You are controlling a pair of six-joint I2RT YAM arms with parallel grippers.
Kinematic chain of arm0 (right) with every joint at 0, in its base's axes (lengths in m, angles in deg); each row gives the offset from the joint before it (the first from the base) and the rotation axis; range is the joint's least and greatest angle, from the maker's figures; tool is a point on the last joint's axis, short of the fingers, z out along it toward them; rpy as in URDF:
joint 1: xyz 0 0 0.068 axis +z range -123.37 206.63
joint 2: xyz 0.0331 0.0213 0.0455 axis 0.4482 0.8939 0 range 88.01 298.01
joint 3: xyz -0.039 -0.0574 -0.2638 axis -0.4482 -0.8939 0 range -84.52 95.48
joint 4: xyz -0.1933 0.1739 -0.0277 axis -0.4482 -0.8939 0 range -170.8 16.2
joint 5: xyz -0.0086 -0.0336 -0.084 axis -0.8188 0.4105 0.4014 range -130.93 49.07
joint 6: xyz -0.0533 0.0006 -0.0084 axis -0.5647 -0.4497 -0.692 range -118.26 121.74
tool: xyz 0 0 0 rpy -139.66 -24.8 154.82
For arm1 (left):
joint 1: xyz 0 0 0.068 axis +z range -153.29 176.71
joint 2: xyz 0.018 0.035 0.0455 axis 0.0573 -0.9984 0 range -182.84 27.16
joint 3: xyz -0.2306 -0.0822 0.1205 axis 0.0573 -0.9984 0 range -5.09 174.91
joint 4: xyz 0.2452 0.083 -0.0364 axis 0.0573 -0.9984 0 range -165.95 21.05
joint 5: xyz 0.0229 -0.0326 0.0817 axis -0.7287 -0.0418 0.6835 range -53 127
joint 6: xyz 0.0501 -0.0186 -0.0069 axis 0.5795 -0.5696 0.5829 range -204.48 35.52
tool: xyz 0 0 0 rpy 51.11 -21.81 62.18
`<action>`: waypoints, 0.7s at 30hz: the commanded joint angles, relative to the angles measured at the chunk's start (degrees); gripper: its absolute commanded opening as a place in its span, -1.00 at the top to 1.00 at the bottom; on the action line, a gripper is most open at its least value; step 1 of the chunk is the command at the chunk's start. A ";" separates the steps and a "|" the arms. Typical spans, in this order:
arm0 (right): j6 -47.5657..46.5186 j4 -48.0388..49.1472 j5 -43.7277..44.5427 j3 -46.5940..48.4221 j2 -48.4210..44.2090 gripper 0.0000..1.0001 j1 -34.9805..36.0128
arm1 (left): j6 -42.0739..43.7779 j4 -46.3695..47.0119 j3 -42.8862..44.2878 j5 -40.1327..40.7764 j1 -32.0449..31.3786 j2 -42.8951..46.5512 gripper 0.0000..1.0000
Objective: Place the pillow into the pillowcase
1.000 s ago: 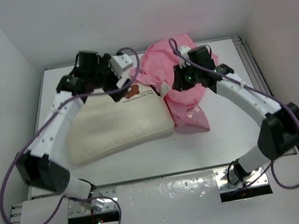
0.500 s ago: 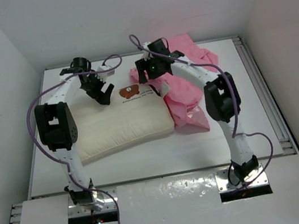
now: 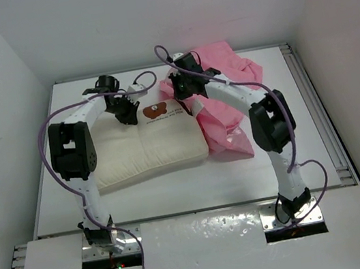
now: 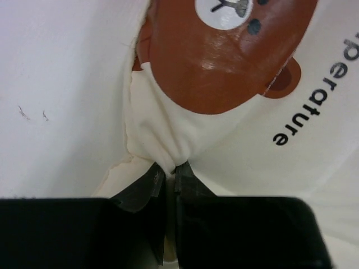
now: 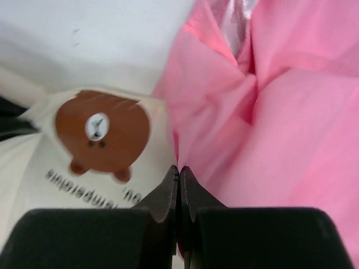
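The cream-white pillow (image 3: 147, 147) lies flat mid-table, its brown bear print (image 3: 155, 111) at the far end. A crumpled pink pillowcase (image 3: 226, 78) lies against its right far corner. My left gripper (image 3: 125, 116) sits at the pillow's far edge, left of the print. In the left wrist view that gripper (image 4: 169, 171) is shut on a pinched fold of pillow (image 4: 168, 129) fabric below the bear print (image 4: 224, 56). My right gripper (image 5: 179, 171) is shut on the pillowcase (image 5: 280, 140) edge where it meets the pillow (image 5: 33, 179).
White walls close in the table (image 3: 293, 150) on the left, back and right. A metal rail (image 3: 311, 92) runs along the right edge. Both arms arch over the table's far half, elbows raised.
The left gripper has gone from open to shut, the right from nearly shut to shut. The left one came down to the pillow's far edge by the bear print; the right one dropped onto the pillowcase edge.
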 commanded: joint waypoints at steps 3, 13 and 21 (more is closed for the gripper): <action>1.54 5.22 2.03 -6.92 -13.86 1.00 3.75 | -17.27 2.59 -0.61 -0.73 0.17 -0.35 1.00; 2.60 4.54 -1.84 -13.25 -17.22 1.00 8.58 | -44.24 16.64 -4.02 -5.03 6.76 11.77 1.00; 2.88 5.68 -6.23 -14.07 -16.52 1.00 9.19 | -63.33 29.55 -11.84 -9.27 13.70 16.18 1.00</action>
